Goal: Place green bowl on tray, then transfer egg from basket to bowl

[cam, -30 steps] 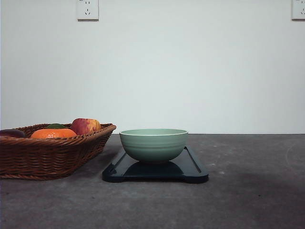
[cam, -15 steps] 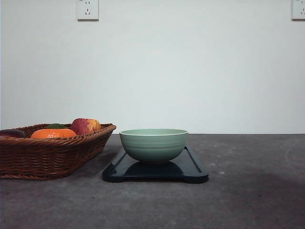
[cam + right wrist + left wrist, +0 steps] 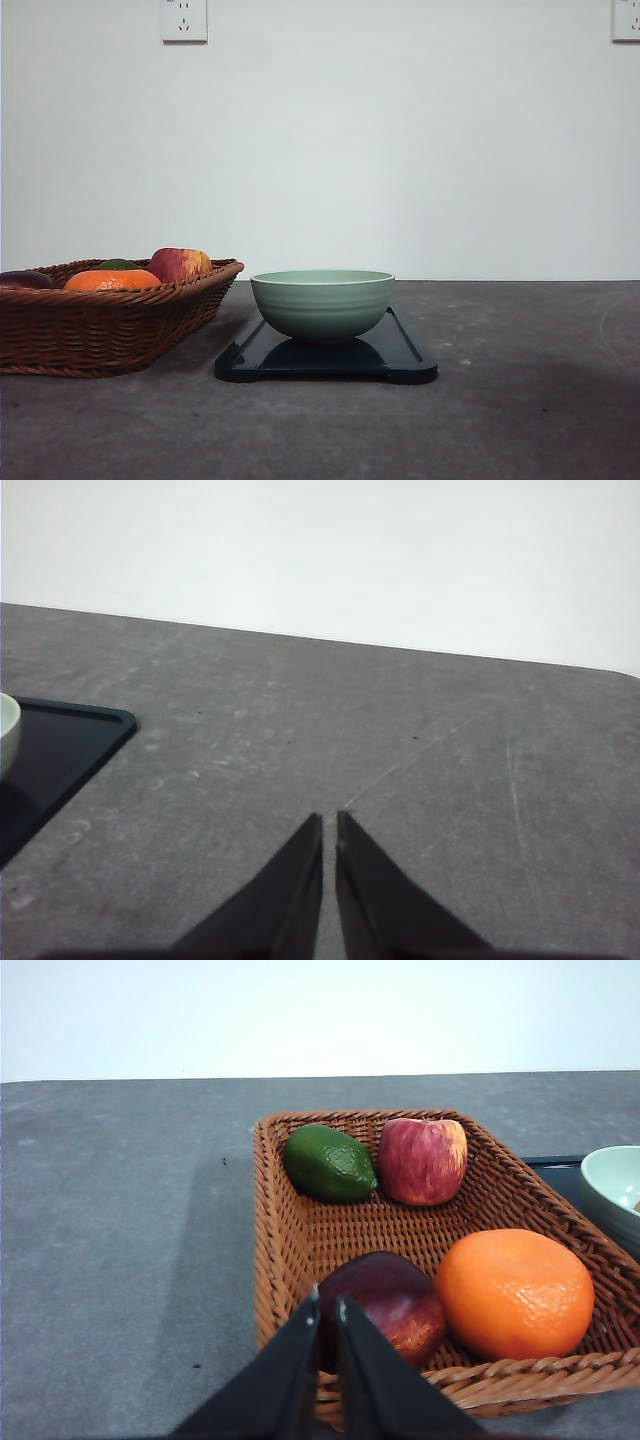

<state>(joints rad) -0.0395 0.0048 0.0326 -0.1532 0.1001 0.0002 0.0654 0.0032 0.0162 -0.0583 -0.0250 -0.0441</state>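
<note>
We find the round pale sage-green ceramic bowl [image 3: 322, 303] seated mid-way on the flat dark navy tray [image 3: 405, 355], so step one looks done. A speck at the bowl's edge in the left wrist view may be the egg; we cannot tell. Both end effectors, left [image 3: 327, 1305] and right [image 3: 329, 823], are closed and empty, the left poised in front of the brown woven wicker basket [image 3: 290, 1250] of fruit.

A dark grey, faintly scuffed table [image 3: 520, 400] is seen stretching back to a white wall. The basket [image 3: 100, 325] is set directly on it at the left. The tray [image 3: 400, 360] is laid flat on it just beside the basket, near the middle, with a narrow strip of table left between them.
</note>
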